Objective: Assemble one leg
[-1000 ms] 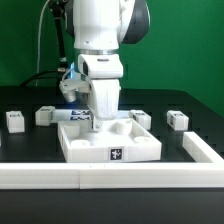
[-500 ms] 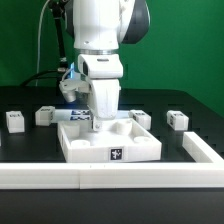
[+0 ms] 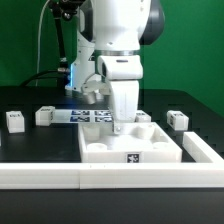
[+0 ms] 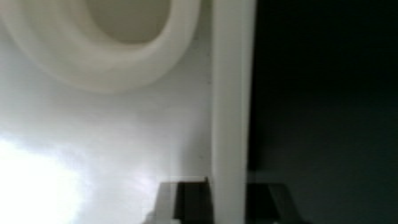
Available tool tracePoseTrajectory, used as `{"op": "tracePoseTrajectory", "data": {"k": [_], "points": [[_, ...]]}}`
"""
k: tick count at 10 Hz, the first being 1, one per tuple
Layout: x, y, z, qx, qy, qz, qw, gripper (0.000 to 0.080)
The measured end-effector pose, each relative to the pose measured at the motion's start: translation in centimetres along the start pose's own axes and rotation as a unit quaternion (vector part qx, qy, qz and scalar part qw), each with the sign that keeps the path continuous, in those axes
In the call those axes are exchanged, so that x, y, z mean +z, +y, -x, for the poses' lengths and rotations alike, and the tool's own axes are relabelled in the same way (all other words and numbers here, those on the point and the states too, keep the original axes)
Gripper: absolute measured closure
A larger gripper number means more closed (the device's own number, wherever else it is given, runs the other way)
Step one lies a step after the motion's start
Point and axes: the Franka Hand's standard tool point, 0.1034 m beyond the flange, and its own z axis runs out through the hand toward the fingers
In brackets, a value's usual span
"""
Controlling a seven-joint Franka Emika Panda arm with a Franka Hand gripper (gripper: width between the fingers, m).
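Note:
My gripper (image 3: pixel 120 124) reaches down onto the back wall of the large flat white square panel (image 3: pixel 110 152) with round sockets and is shut on that wall. In the wrist view the panel's edge (image 4: pixel 231 110) runs between my two dark fingers (image 4: pixel 185 203), and a round socket (image 4: pixel 125 30) shows beside it. The legs, small white posts, stand loose on the black table: two at the exterior view's left (image 3: pixel 14 121) (image 3: pixel 45 116), one at the right (image 3: pixel 177 120), and one just behind the panel (image 3: pixel 143 117). None is held.
The marker board (image 3: pixel 92 115) lies behind the panel. A long white border bar (image 3: pixel 50 176) runs along the front, and another (image 3: pixel 205 150) along the exterior view's right, close to the panel's right side.
My gripper and the square panel have moved together toward the exterior view's right, nearer the right border bar. The loose legs have not moved.

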Motion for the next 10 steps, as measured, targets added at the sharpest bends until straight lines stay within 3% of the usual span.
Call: {"op": "tracePoseTrajectory", "data": {"k": [3,7,10], "points": [[0.1,1.5,-2.2,0.027,0.003,0.009,1.000,0.0742],[0.1,3.8,-3.2,0.006,0.008,0.018,1.000,0.0742],[0.2,3.8,-3.0,0.009,0.008,0.017,1.000,0.0741]]}}
